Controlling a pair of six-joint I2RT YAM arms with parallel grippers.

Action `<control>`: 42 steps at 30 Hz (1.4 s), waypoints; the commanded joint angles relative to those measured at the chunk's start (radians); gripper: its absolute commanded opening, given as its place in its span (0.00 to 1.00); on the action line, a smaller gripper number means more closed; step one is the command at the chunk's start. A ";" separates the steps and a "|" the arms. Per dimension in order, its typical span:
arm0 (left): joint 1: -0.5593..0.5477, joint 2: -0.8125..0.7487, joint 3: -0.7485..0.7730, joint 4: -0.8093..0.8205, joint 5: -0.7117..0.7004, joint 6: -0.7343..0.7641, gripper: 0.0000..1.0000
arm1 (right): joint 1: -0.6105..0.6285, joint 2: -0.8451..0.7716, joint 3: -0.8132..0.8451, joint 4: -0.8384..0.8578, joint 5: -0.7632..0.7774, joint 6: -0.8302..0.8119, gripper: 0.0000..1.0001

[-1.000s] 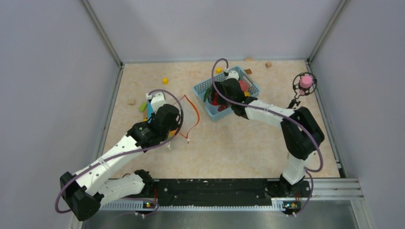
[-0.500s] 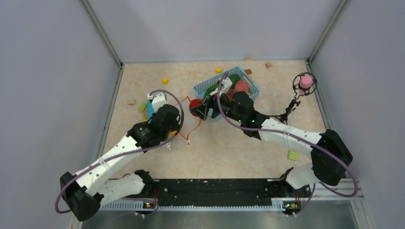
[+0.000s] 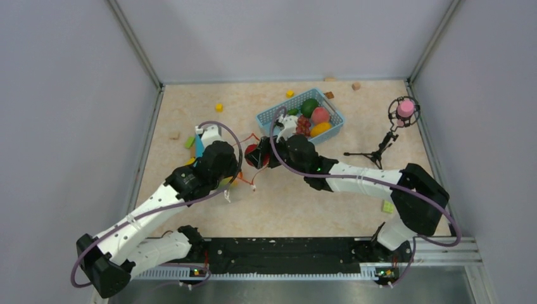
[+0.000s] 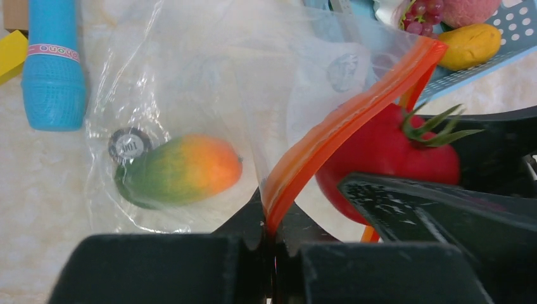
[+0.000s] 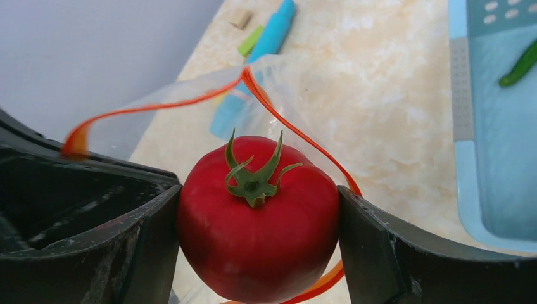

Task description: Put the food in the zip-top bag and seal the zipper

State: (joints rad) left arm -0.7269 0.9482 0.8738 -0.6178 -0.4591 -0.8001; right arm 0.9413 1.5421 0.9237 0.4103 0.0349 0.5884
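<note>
My left gripper [image 4: 273, 228] is shut on the orange-red zipper [image 4: 354, 107] and holds the mouth of the clear zip-top bag [image 4: 190, 82] up. A green-and-orange mango [image 4: 180, 171] lies inside the bag. My right gripper [image 5: 256, 221] holds a red tomato [image 5: 256, 221] with a green stem, right at the bag's mouth, where the zipper [image 5: 158, 104] loops behind it. From above, the tomato [image 3: 253, 154] sits between the two wrists. The rest of the food lies in the light-blue basket [image 3: 269, 116]: green pepper [image 3: 309, 106], pink peach [image 3: 320, 114], yellow mango [image 3: 320, 129], grapes [image 3: 304, 125], green chili [image 5: 522, 63].
A light-blue stick [image 4: 54, 69] lies beside the bag on the left. A small black tripod with a pink top [image 3: 404, 109] stands at the right. Small blocks lie about: yellow [image 3: 218, 107], green [image 3: 387, 206], tan [image 3: 356, 85]. Walls close in the table.
My right arm has lifted the tomato out of the basket and carried it left to the bag's mouth. The left gripper has kept its hold on the zipper.
</note>
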 commanded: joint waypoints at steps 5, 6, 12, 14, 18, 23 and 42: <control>0.004 -0.032 -0.009 0.069 0.025 0.013 0.00 | 0.053 0.038 0.082 -0.049 0.148 0.045 0.68; 0.004 -0.032 -0.011 0.072 0.027 0.014 0.00 | 0.056 0.041 0.087 -0.056 0.150 0.048 0.70; 0.004 -0.021 -0.010 0.075 0.028 0.018 0.00 | 0.063 0.038 0.082 -0.058 0.138 0.060 0.99; 0.004 -0.016 -0.008 0.073 0.031 0.017 0.00 | 0.066 0.031 0.079 -0.055 0.133 0.060 0.99; 0.004 -0.020 -0.009 0.072 0.022 0.018 0.00 | 0.068 0.014 0.076 -0.046 0.103 0.045 0.99; 0.004 -0.026 -0.008 0.066 0.010 0.019 0.00 | 0.068 -0.017 0.084 -0.029 0.070 -0.017 0.99; 0.004 -0.061 -0.009 0.032 -0.080 -0.002 0.00 | -0.221 -0.086 0.172 -0.356 0.185 -0.111 0.99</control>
State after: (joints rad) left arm -0.7269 0.9089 0.8654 -0.6033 -0.4976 -0.7918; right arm 0.8066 1.4147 1.0550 0.1612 0.1665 0.4572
